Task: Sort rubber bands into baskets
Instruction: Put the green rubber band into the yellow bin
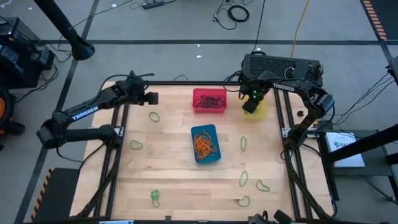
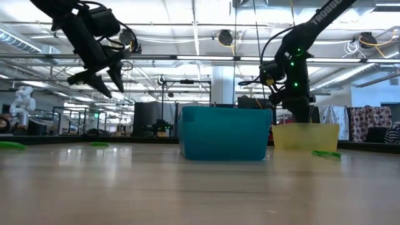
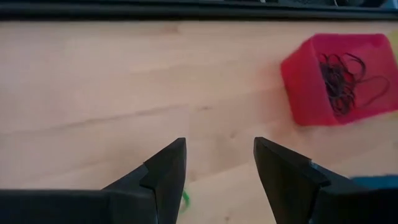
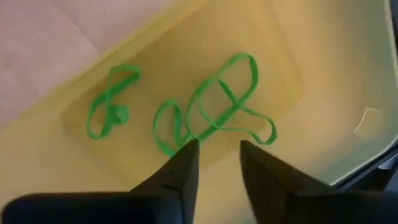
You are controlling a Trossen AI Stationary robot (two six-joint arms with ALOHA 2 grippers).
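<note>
While the right tool (image 4: 214, 155) hangs part-spread, empty, over green rubber bands (image 4: 211, 112) inside the yellow basket (image 1: 261, 111) near the table's far right corner, loose green bands (image 1: 244, 143) lie limp and light along its right edge; pinch one strand. Left tool (image 3: 217, 171) waits spread.

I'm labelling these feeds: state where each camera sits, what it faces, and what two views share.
High: overhead, straight down on the wooden table; both arms show.
Low: at tabletop height, level past the blue plastic basket; both arms hang in.
Left wrist: over bare wood, open left claw showing; the red plastic basket also appears in the high view.
Right wrist: down into the yellow plastic basket at green rubber bands; right claw showing.
</note>
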